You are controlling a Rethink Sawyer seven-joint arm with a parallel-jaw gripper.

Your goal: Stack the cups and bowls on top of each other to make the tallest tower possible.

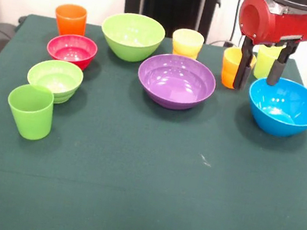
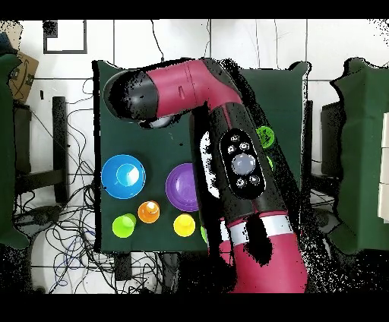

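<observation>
Progress: no tower begun as far as the front view shows; every cup and bowl sits singly on the green cloth of the table (image 1: pixel 140 195), so all the stacking is judged still to do. Bowls: wide shallow purple bowl (image 1: pixel 176 81) at centre, large blue bowl (image 1: pixel 285 106) at right, large lime bowl (image 1: pixel 132 36) upper centre-left, small red bowl (image 1: pixel 72 50) and small lime bowl (image 1: pixel 55 79) at left. Cups: ribbed green cup (image 1: pixel 30 111) at lower left, orange cup (image 1: pixel 70 19) upper left, pale yellow cup (image 1: pixel 187 42) behind the purple bowl, orange-yellow cup (image 1: pixel 230 66) and yellow-green cup (image 1: pixel 268 54) at upper right. All are glossy plastic, the cups tapered, the bowls round with bright highlights. The tool (image 1: pixel 259 71) hangs at upper right with its two black fingers spread and nothing between them, one finger in front of the orange-yellow cup, the other above the blue bowl's back rim; contact cannot be told.
</observation>
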